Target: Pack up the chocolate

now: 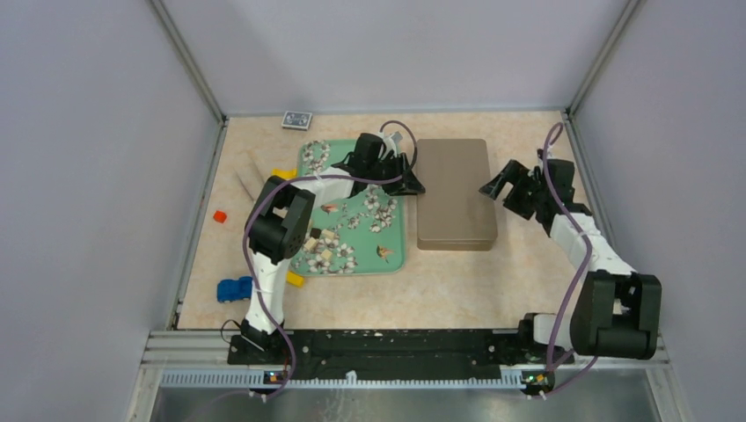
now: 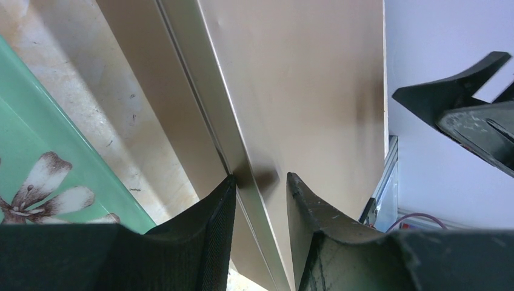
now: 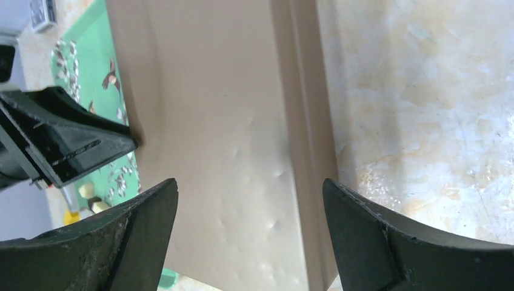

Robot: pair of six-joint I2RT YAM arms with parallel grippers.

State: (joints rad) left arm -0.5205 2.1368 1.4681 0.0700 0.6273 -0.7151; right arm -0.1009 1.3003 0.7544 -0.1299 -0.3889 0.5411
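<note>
- Centrally on the desk, a closed brown tin lies just right of the green flower-print tray.
- Left claw, fingers narrowly parted, straddles the tin's left rim; whether it grips the rim cannot be told.
- Right claw gapes wide over the tin's right edge, holding nothing.
- Chocolate, small brown and cream pieces, sits loose on the tray's near-left part, well apart from both claws.
</note>
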